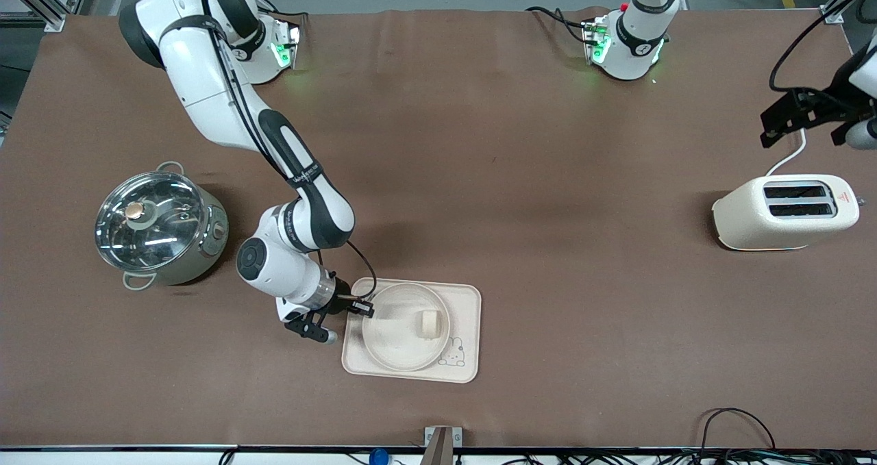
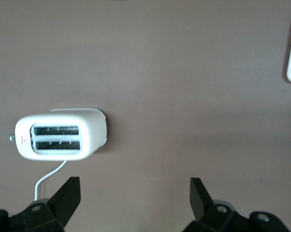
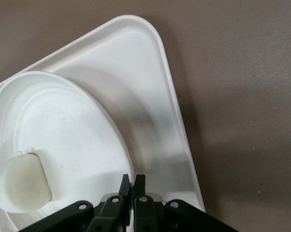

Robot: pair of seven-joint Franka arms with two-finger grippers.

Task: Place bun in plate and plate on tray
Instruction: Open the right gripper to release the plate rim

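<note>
The round cream plate [image 1: 397, 345] lies on the Rabbit tray [image 1: 468, 299], near the front edge of the table. The pale bun [image 1: 429, 323] sits in the plate, by the rim toward the left arm's end. My right gripper [image 1: 366, 307] is shut on the plate's rim at the side toward the right arm's end. The right wrist view shows its closed fingers [image 3: 133, 179] pinching the rim of the plate [image 3: 63, 125], with the bun [image 3: 22, 183] and tray [image 3: 145, 96] below. My left gripper [image 1: 807, 133] waits open and empty, high over the table by the toaster [image 2: 135, 186].
A cream toaster [image 1: 784, 211] stands toward the left arm's end, also in the left wrist view [image 2: 61, 135]. A steel pot with a glass lid [image 1: 157, 229] stands toward the right arm's end, close to the right arm's wrist.
</note>
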